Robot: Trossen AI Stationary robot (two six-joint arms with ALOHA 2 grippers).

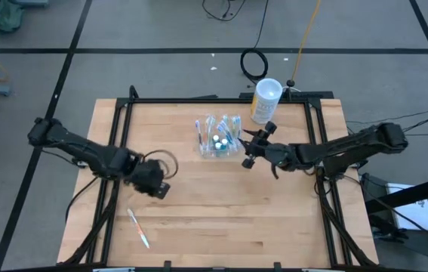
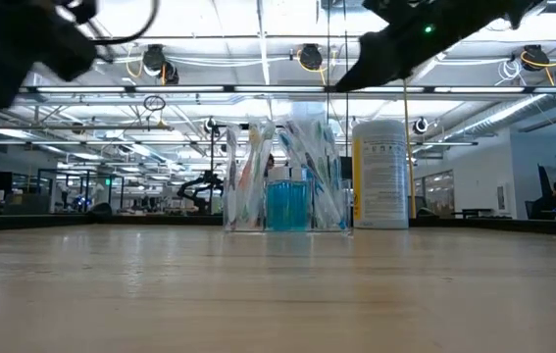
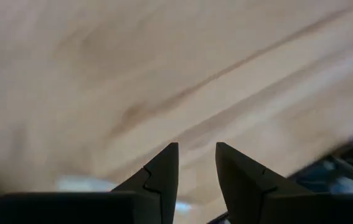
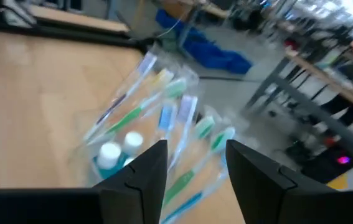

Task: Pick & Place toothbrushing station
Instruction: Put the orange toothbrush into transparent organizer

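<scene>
Several toothbrushes (image 1: pixel 225 130) and teal tubes (image 1: pixel 219 141) stand in the clear holder (image 1: pixel 218 148) near the table's (image 1: pixel 221 219) far middle, a white canister (image 1: pixel 265 100) just beyond; one loose toothbrush (image 1: pixel 138 227) lies toward the near left. The right gripper (image 1: pixel 247 146) reaches beside the holder, the left gripper (image 1: pixel 161 185) hovers well apart. Level view: holder upright beside the canister. Left wrist: fingers (image 3: pixel 160 177) parted, empty, over bare wood. Right wrist: fingers (image 4: pixel 142 174) spread, released, holder just ahead.
</scene>
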